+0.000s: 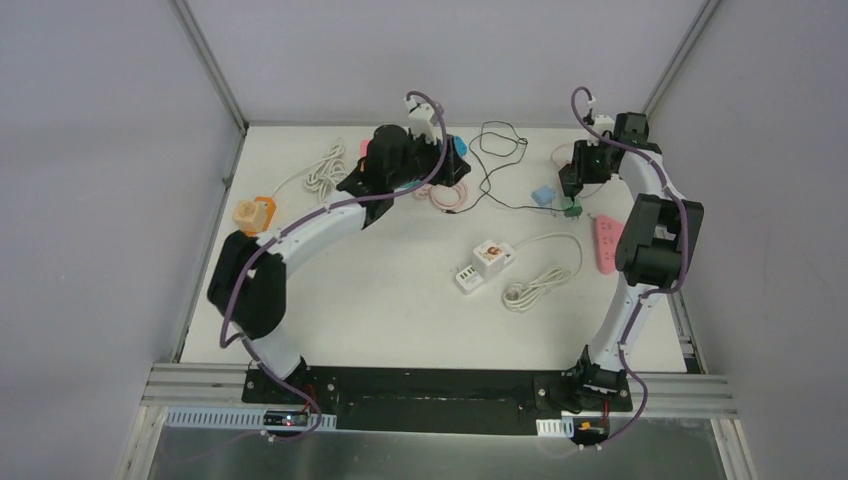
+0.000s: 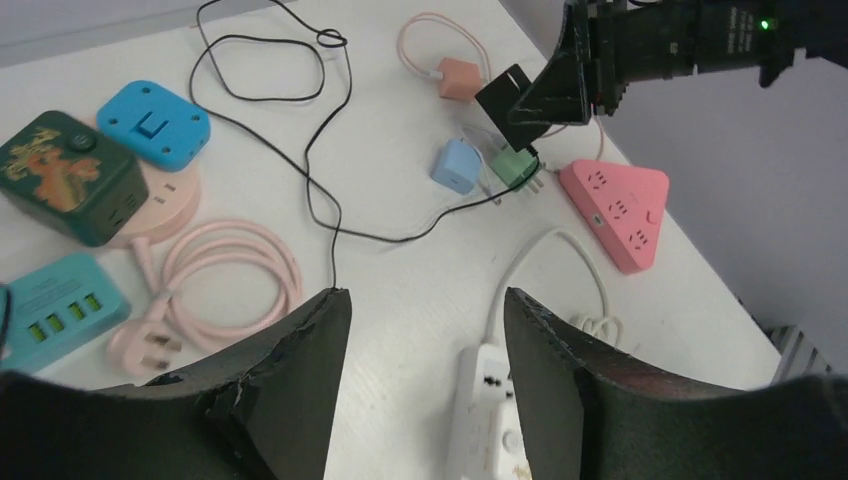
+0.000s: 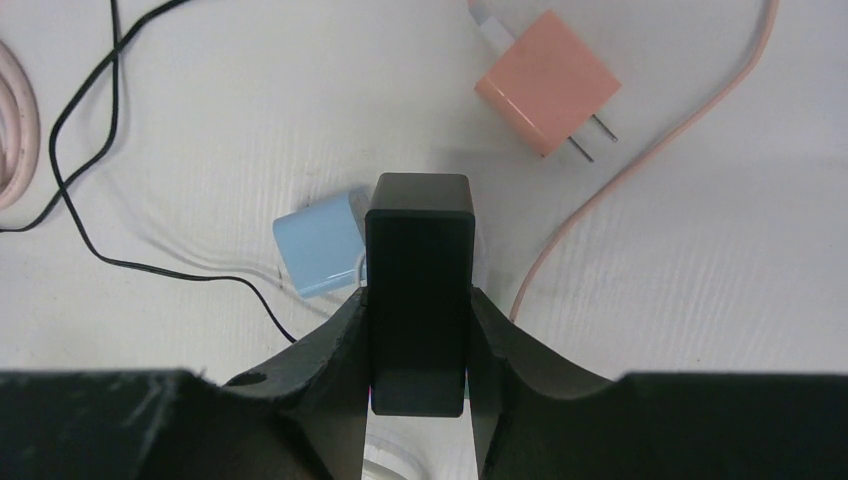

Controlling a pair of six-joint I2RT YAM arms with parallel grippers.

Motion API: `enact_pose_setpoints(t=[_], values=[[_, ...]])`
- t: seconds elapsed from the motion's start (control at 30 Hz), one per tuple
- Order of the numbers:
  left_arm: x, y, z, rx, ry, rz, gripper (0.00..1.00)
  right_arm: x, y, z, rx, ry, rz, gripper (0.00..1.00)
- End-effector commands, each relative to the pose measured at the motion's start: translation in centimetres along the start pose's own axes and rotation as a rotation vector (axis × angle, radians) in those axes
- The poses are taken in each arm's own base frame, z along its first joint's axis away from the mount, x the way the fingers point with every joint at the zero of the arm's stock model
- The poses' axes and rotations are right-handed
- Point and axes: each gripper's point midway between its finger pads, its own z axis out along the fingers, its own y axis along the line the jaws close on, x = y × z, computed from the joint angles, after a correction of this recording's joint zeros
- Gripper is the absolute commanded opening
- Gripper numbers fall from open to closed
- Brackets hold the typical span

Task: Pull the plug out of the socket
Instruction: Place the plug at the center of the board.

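Observation:
My right gripper (image 3: 418,300) is shut on a black plug block (image 3: 419,270), gripped on both sides. In the left wrist view the black plug (image 2: 512,103) hangs tilted in the right gripper (image 2: 560,95), with its lower corner at the top of a green adapter (image 2: 514,166) lying on the table. I cannot tell whether the two are still joined. The right wrist view hides the green adapter. A thin black cable (image 2: 318,190) runs off to the left. My left gripper (image 2: 427,310) is open and empty above the table, far from the plug. In the top view the right gripper (image 1: 578,186) is at the back right.
A light blue charger (image 3: 320,243) lies just left of the plug and a salmon charger (image 3: 547,82) behind it. A pink triangular power strip (image 2: 617,205) is to the right. A white power strip (image 2: 487,410) lies in the middle of the table. A dark green cube socket (image 2: 65,175), a blue socket (image 2: 153,122) and a coiled pink cable (image 2: 230,280) lie to the left.

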Motion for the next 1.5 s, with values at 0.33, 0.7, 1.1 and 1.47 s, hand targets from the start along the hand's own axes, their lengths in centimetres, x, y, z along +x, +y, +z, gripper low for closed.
enact_pose_setpoints(t=[0.33,0.7,1.1,1.47], values=[[3.2,2.4,-14.2,-0.208,-0.117,0.208,0.66,0.9,0.6,0.3,-0.019,0.067,-0.076,0.17],[4.9,4.2,-19.4,-0.334,-0.158,0.203,0.81,2.4,1.6,1.1,-0.009,0.128,-0.137,0.21],[5.8,1.7,-19.1,-0.206,-0.104,0.148,0.82,2.1,2.4,0.3,-0.035,0.109,-0.144,0.43],[6.7,-0.4,-19.9,-0.114,-0.085,0.032,0.82,0.8,3.6,-1.1,-0.072,0.062,-0.152,0.6]])
